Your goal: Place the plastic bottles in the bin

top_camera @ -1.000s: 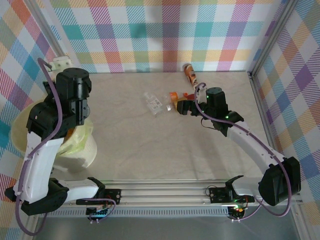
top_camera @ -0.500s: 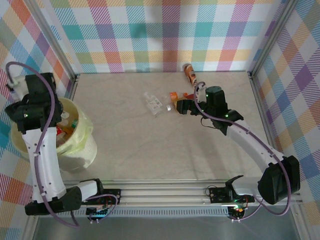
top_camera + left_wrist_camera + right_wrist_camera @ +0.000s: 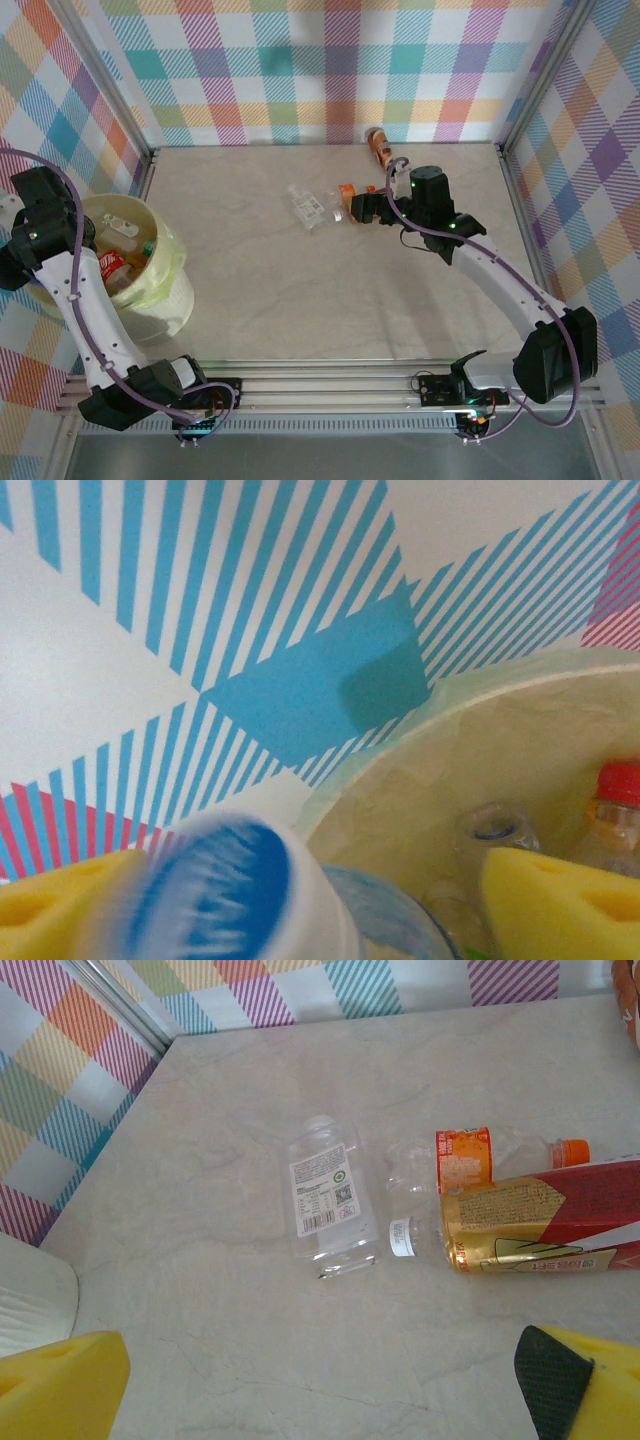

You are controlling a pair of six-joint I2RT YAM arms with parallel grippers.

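Checked wall (image 3: 200,600); left end effector (image 3: 310,910) spread over bin (image 3: 480,695), bottle (image 3: 225,890) perhaps loose.

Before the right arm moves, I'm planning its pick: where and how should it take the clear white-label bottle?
Grip the clear bottle across its labelled middle, from above, with the open right pincer. It lies flat on the table, long sides bare, though a narrow gap separates it from the orange-label bottle.

Glossy clear plastic bottles (image 3: 330,1205), matt stone-look table (image 3: 300,290), opaque plastic bin (image 3: 168,300) with thin crinkly bag liner (image 3: 172,255)
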